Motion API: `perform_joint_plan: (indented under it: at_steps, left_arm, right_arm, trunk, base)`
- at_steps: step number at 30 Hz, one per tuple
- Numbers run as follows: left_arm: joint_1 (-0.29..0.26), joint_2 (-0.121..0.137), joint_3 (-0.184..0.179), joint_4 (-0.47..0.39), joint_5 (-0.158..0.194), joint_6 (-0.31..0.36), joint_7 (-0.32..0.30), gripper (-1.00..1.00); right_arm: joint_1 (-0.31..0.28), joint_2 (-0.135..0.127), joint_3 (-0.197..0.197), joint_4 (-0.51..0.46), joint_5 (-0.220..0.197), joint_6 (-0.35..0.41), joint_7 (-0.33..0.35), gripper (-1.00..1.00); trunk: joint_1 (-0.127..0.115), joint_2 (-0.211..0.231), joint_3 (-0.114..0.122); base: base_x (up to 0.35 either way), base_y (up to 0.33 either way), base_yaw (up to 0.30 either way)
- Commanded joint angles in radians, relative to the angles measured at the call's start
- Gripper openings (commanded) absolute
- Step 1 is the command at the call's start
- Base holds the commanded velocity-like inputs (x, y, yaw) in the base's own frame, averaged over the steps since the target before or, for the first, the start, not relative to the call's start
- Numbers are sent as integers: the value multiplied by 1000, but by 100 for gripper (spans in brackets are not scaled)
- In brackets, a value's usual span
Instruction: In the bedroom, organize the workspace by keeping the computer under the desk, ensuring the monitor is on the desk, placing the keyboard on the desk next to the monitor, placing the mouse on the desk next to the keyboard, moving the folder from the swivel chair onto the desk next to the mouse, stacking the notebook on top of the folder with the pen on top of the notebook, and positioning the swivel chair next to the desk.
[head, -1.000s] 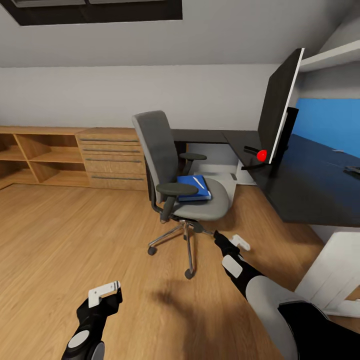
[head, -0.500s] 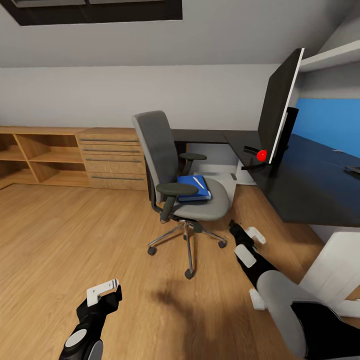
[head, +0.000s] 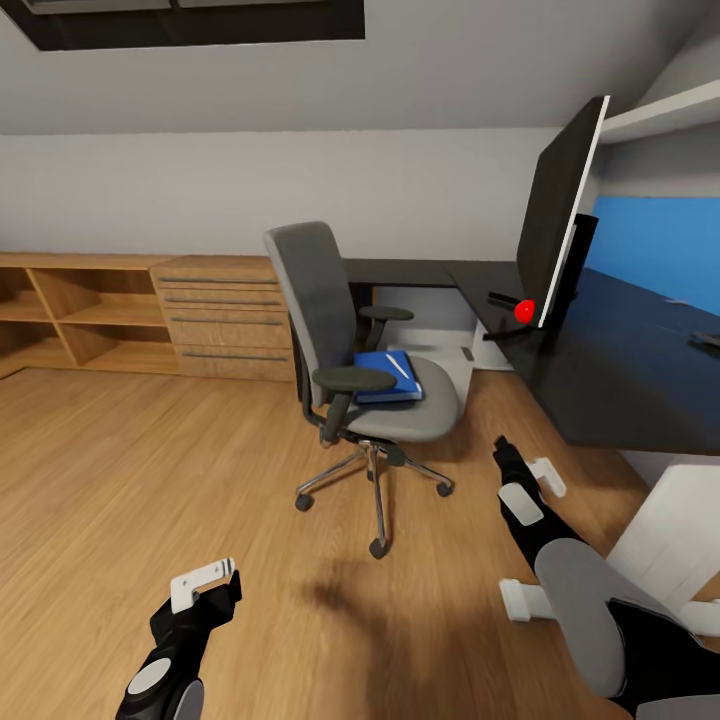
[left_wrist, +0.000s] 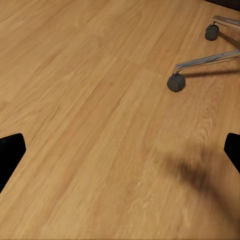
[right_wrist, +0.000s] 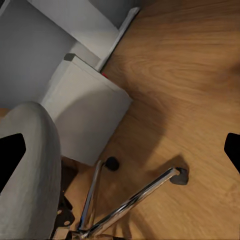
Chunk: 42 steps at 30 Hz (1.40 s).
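Two end effectors show low in the head view: the left end effector (head: 205, 584) at about 7 o'clock hangs over bare wood floor (head: 120, 470), its black fingertips (left_wrist: 10, 152) spread wide with nothing between them. At the centre stands the swivel chair (head: 345, 360), turned away from the oak dresser (head: 215, 315) at 9 o'clock; the blue folder (head: 385, 378) lies on its seat with the pale pen (head: 402, 368) on top. The right end effector (head: 530, 470), at about 4 o'clock, is likewise released and empty, hovering beside the chair's chrome base (right_wrist: 130, 202); its wrist view also catches the grey computer (right_wrist: 82, 117) on the floor. At 2 o'clock the monitor (head: 560, 225) stands on the desk (head: 610, 370).
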Motion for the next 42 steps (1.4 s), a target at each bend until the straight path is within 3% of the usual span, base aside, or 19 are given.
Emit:
perform_joint_plan:
  at_steps: [1, 7, 11, 25, 28, 42]
  left_arm:
    - [0, 0, -1, -2, 10, 2, 8, 100]
    - [0, 0, -3, -2, 10, 1, 8, 100]
    - [0, 0, -5, -2, 10, 2, 8, 100]
    - [0, -1, -8, -2, 10, 4, 8, 100]
    - [0, -2, -8, -2, 10, 4, 8, 100]
    - [0, 0, -8, -2, 8, 2, 6, 100]
  right_arm:
    - [0, 1, 2, 0, -10, -4, 4, 100]
    - [0, 12, 2, 1, -9, -4, 66, 100]
    - [1, 24, 2, 7, -8, -3, 147, 100]
    - [1, 34, 3, 9, -11, 4, 165, 100]
    - [2, 47, 2, 8, -11, 4, 165, 100]
    - [3, 42, 0, 14, -13, 5, 164, 100]
  trunk:
    - [0, 0, -1]
    - [0, 0, -1]
    - [0, 0, -1]
    - [0, 0, -1]
    - [0, 0, -1]
    - [0, 0, -1]
  base:
    - [153, 0, 0]
    - [253, 0, 0]
    - [163, 0, 0]
    - [13, 0, 0]
    - [287, 0, 0]
    - [285, 0, 0]
